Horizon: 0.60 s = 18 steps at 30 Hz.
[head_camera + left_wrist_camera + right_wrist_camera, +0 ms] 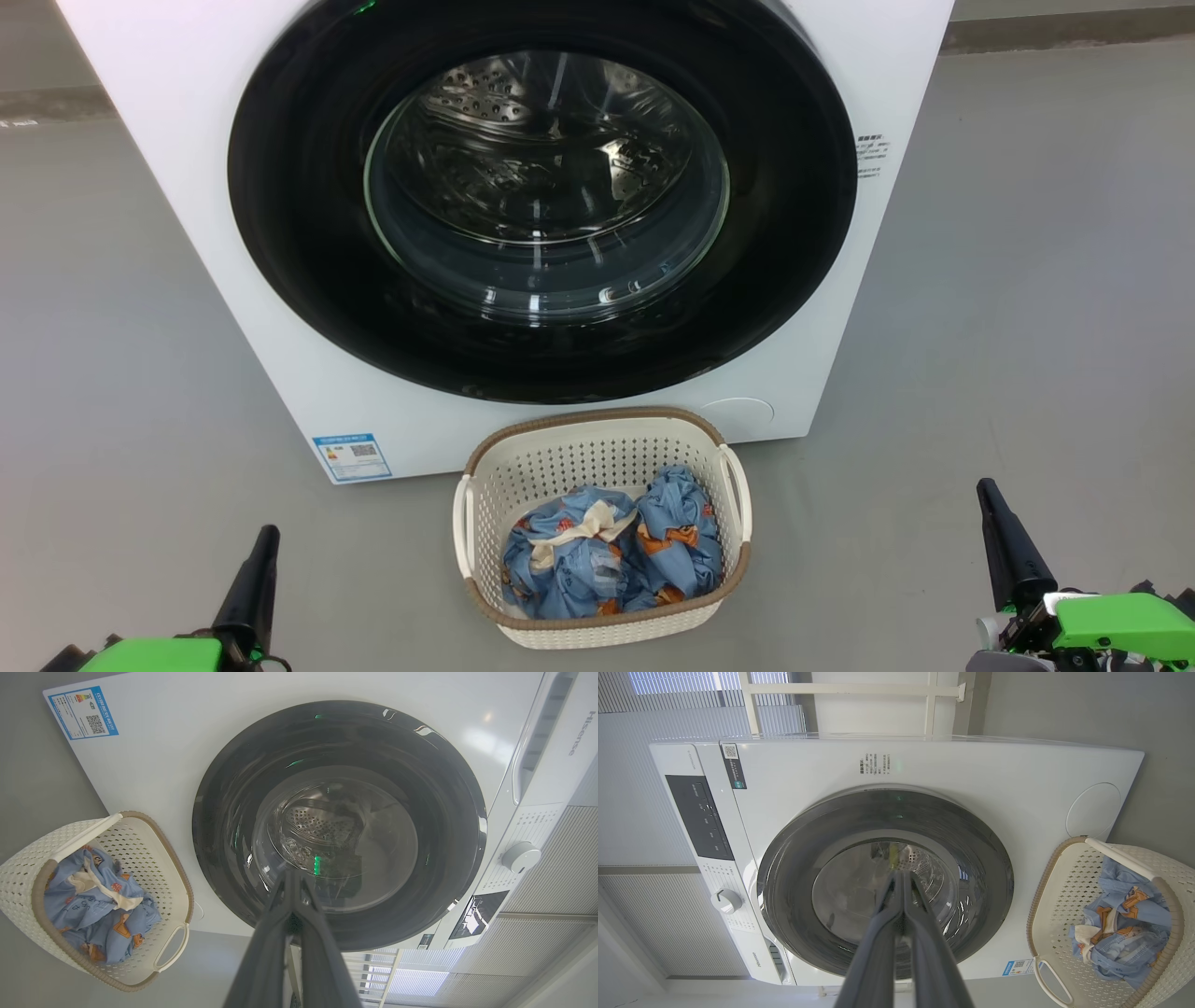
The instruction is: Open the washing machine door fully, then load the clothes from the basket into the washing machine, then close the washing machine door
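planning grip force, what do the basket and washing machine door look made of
Basket: likely moulded plastic, matte cream, perforated walls, brown woven-look rim. Washing machine door: glossy black rim, probably plastic, showing reflections; centre window looks like clear glass, see-through.

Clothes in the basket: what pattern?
Clothes: light blue with orange-brown figures; best in head view.

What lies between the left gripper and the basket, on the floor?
Nothing stands there: in the head view, the stretch between the left gripper and the basket is bare grey floor.
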### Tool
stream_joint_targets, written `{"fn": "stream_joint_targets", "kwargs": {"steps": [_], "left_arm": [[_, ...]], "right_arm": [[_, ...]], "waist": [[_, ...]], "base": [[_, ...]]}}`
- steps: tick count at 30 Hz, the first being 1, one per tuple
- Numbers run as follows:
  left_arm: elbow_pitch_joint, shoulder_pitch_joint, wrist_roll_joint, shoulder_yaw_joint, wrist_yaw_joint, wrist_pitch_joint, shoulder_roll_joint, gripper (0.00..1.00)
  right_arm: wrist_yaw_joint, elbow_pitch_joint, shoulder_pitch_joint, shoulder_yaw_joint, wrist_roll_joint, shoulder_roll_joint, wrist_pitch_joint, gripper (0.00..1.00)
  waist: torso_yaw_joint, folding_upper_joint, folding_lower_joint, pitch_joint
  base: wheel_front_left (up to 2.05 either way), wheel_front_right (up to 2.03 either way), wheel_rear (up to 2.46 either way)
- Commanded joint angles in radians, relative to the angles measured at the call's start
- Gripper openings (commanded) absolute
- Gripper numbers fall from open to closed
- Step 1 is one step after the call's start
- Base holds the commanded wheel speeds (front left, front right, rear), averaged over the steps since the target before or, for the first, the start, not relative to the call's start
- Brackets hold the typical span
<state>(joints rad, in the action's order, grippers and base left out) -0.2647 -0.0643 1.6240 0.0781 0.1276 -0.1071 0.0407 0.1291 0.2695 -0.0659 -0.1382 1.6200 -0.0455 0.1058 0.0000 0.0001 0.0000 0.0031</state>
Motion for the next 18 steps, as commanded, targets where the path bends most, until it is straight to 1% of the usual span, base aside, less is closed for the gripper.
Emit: {"fn": "stream_joint_targets", "kwargs": {"steps": [1,10,11,15,18], "left_arm": [[0.02,-0.044,-0.016,0.036,0.003,-0.007,0.01,0.0],[0.02,-0.044,-0.016,0.036,0.003,-0.007,0.01,0.0],[-0.003,0.001,0.001,-0.001,0.0,0.0,0.0,1.0],[-0.046,0.032,0.001,-0.006,0.0,0.0,-0.014,1.0],[-0.039,0.032,-0.002,-0.006,0.0,0.008,-0.014,1.0]], "right_arm": [[0.002,-0.025,-0.042,0.023,-0.012,-0.005,0.008,0.0],[0.002,-0.025,-0.042,0.023,-0.012,-0.005,0.008,0.0],[0.0,0.004,0.001,0.0,0.0,0.001,0.0,1.0],[0.0,0.051,0.03,0.0,0.001,0.014,-0.002,1.0],[0.0,0.048,0.028,0.008,-0.001,0.013,-0.009,1.0]], "waist": [[0.0,-0.0001,0.0,0.0],[0.0,-0.0001,0.0,0.0],[0.0,-0.0001,0.0,0.0],[0.0,-0.0001,0.0,0.0],[0.001,-0.0001,0.0003,0.002]], "base": [[0.0,0.0,0.0],[0.0,0.0,0.0],[0.0,0.0,0.0],[0.0,0.0,0.0],[0.0,0.0,0.0]]}}
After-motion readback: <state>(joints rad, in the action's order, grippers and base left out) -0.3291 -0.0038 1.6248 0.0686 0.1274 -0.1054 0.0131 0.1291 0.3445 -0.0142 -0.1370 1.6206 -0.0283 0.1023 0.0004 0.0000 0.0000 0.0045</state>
